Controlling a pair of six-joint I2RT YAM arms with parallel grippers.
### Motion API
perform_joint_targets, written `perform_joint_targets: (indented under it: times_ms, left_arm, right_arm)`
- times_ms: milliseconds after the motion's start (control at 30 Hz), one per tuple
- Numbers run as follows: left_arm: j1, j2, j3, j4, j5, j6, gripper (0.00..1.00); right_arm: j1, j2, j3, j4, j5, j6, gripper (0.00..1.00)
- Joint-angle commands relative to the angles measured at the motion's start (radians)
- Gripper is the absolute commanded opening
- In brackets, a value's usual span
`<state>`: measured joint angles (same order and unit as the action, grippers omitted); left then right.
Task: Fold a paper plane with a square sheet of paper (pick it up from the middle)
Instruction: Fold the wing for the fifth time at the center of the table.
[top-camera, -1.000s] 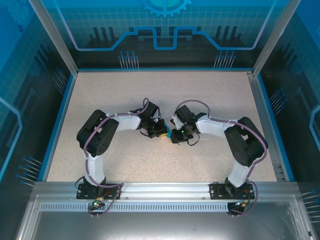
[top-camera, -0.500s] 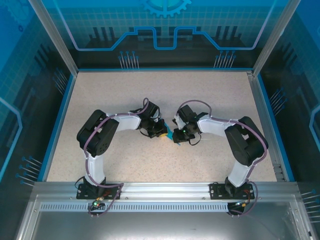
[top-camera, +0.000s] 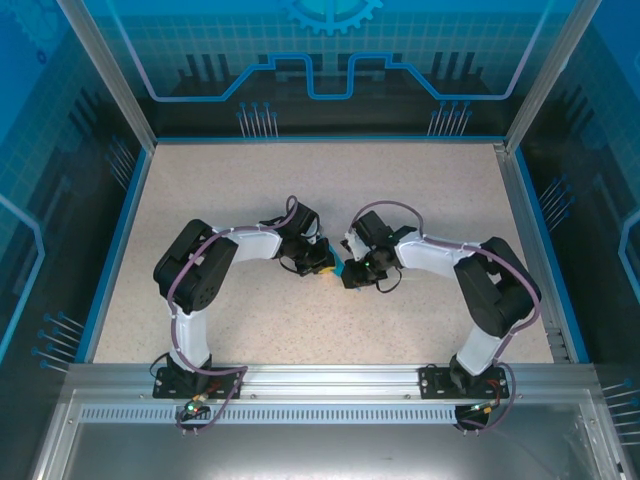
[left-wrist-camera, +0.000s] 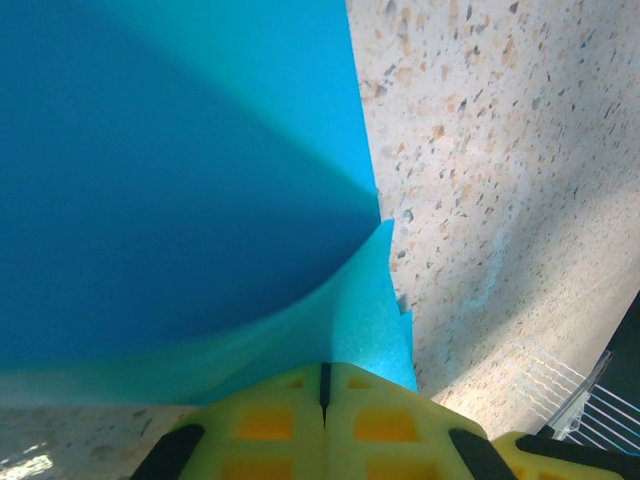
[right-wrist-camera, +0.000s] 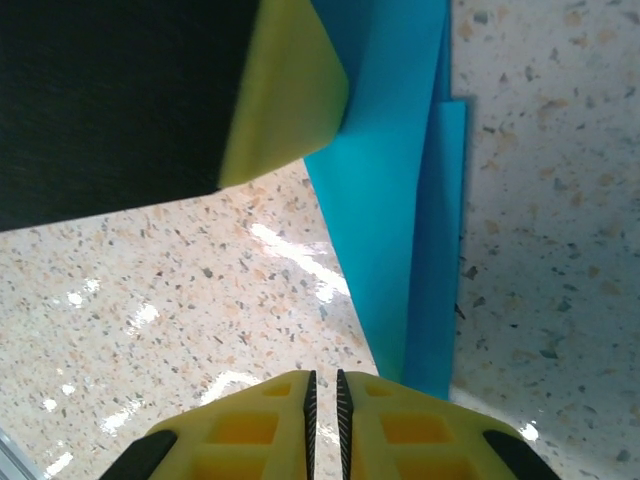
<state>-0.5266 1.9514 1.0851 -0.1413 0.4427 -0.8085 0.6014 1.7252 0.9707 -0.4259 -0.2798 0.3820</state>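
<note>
Location of square sheet of paper (top-camera: 338, 268): middle of speckled table (top-camera: 240, 200), in the small gap between the two gripper tips, seen from above as a sliver of cyan. Folded over rather than flat.

Left arm (top-camera: 200, 270) and right arm (top-camera: 485, 285): bent inward from the near edge, wrists facing each other at centre, just apart.

Left gripper (left-wrist-camera: 325, 385): pressed together, yellow fingers (left-wrist-camera: 260, 425) meeting along a closed seam, pinching the curled lower edge of the paper. From the left wrist: broad shaded blue surface above the fingertips, paler band curling down into them, straight right-hand edge against bare table.

Right gripper (right-wrist-camera: 325, 385): yellow fingers (right-wrist-camera: 245, 430) drawn nearly together, a narrow open gap showing between the pads. Met beside the right-hand fingertip by the narrow lower end of the paper; caught in the gap or not, cannot tell.

From the right wrist: folded strip running from the top of the view down to the fingertips, second layer stepped out along its right side. Touched at the upper left edge by one yellow fingertip (right-wrist-camera: 285, 90) of the left gripper, black housing behind.
</note>
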Motion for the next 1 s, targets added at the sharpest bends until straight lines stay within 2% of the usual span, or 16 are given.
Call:
perform_joint_targets:
  times_ms: [0,433,767,967]
  left_arm:
    - [0.004,0.062,-0.021,-0.092,-0.107,0.024,0.03]
    - [0.005,0.063,-0.019,-0.094,-0.108,0.024,0.03]
    - [0.004,0.066,-0.012,-0.103,-0.114,0.026,0.03]
    - [0.004,0.074,-0.001,-0.116,-0.126,0.032,0.03]
  right_arm:
    - [0.002,0.034,-0.002,-0.041,0.011,0.004,0.15]
    - [-0.028,0.034,-0.007,-0.074,0.065,-0.003,0.14]
    - [-0.028,-0.019,0.005,-0.076,0.029,-0.015,0.16]
    - [-0.028,-0.009,0.014,-0.098,0.076,-0.024,0.17]
